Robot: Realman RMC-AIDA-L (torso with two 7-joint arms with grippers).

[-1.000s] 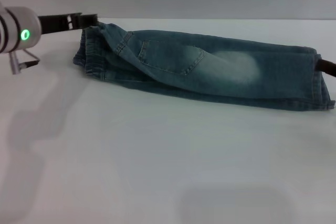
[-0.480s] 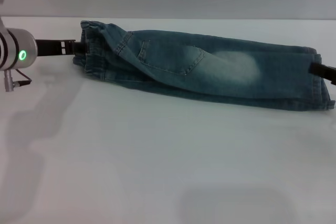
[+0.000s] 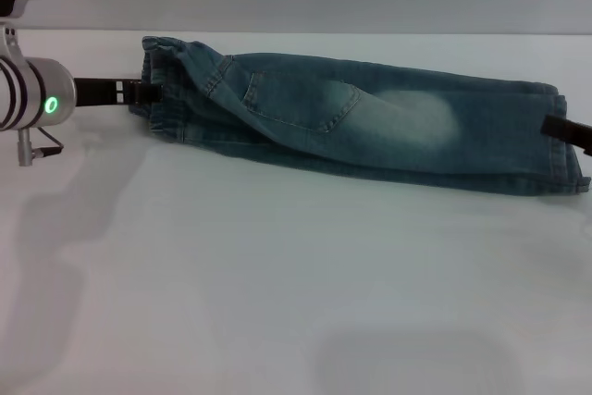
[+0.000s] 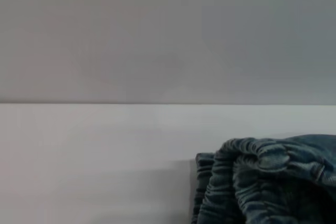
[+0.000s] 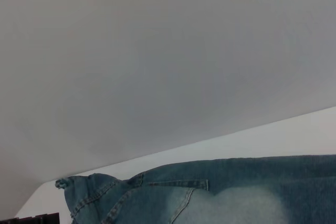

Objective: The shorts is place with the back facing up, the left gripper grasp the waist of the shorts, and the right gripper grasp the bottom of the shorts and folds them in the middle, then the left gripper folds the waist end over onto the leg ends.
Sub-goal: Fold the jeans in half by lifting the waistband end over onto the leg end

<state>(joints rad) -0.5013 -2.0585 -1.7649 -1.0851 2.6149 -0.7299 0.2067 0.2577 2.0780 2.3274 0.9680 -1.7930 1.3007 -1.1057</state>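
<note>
Shorts point(image 3: 370, 122): folded long-ways already.
Left gripper point(image 3: 139, 92): at the waist point(image 3: 162, 90) (can't tell its grip).
Right gripper point(image 3: 566, 129): at the leg ends point(image 3: 564, 150), grip hidden.
Left: waist-over fold.

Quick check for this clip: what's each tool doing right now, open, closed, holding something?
Left tool: at the waist of the shorts; state cannot be told.
Right tool: at the leg ends; state cannot be told.
</note>
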